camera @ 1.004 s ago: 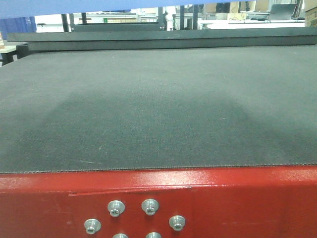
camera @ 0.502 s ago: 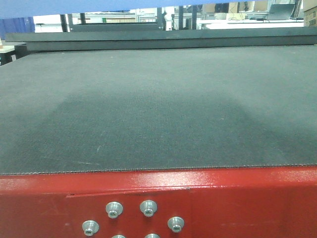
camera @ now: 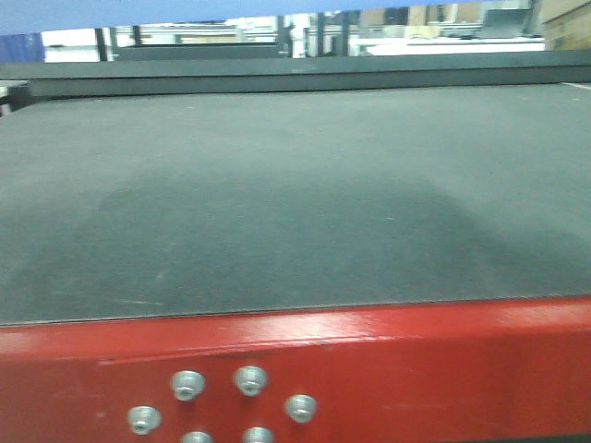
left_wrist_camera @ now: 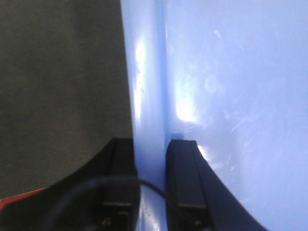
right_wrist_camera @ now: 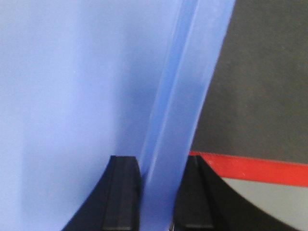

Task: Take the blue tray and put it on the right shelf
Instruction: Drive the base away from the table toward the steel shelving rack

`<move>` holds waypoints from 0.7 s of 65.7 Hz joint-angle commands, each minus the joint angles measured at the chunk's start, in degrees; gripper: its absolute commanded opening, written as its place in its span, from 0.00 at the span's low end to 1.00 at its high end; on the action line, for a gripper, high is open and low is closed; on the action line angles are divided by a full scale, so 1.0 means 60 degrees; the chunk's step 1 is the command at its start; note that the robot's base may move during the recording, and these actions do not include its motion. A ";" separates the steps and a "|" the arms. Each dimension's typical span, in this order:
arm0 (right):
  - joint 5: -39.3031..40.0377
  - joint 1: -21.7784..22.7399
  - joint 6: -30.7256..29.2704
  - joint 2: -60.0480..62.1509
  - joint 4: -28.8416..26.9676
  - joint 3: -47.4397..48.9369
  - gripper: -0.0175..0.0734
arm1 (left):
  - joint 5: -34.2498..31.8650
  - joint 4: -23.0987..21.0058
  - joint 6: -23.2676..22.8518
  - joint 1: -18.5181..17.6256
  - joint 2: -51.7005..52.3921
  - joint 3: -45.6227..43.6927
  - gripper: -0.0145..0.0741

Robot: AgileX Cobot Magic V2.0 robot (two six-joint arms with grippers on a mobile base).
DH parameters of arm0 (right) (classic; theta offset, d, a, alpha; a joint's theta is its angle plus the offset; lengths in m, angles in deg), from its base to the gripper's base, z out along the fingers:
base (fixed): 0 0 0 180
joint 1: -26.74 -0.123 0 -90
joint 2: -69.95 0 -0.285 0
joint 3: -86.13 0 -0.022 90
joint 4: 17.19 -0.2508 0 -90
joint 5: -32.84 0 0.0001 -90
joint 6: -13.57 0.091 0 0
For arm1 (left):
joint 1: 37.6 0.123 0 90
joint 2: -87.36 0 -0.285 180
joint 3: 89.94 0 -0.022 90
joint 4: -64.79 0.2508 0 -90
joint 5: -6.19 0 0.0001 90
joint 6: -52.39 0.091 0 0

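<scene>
My left gripper (left_wrist_camera: 151, 147) is clenched on the blue tray (left_wrist_camera: 231, 86), with the rim pinched between its black fingers (left_wrist_camera: 185, 178). My right gripper (right_wrist_camera: 159, 163) clamps the opposite rim the same way, so the tray spans between them. The dark table mat (left_wrist_camera: 57, 72) lies outboard of the left gripper, and the red table edge (right_wrist_camera: 250, 166) is just beyond the right one.

Left fingers (left_wrist_camera: 184, 179) black, blocky, matte (a thin dark cable (left_wrist_camera: 96, 179) loops across them); right fingers (right_wrist_camera: 123, 192) likewise black.
</scene>
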State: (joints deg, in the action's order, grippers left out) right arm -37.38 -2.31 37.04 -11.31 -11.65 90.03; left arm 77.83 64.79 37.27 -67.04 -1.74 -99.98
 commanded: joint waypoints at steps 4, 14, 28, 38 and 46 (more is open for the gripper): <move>0.0567 -0.0083 -0.0355 0.0291 0.0133 0.0247 0.25 | 0.0833 0.0139 0.0292 -0.0139 0.0321 -0.0215 0.11; 0.0567 -0.0083 -0.0355 0.0291 0.0133 0.0247 0.25 | 0.0833 0.0139 0.0292 -0.0139 0.0321 -0.0215 0.11; 0.0567 -0.0083 -0.0355 0.0291 0.0133 0.0247 0.25 | 0.0833 0.0139 0.0292 -0.0139 0.0321 -0.0215 0.11; 0.0567 -0.0083 -0.0355 0.0291 0.0133 0.0247 0.25 | 0.0833 0.0139 0.0292 -0.0139 0.0321 -0.0215 0.11; 0.0567 -0.0083 -0.0355 0.0291 0.0133 0.0247 0.25 | 0.0833 0.0139 0.0292 -0.0139 0.0321 -0.0215 0.11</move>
State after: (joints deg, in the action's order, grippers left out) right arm -37.38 -2.31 37.04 -11.31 -11.65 90.03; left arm 77.73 64.79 37.27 -67.04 -1.74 -99.98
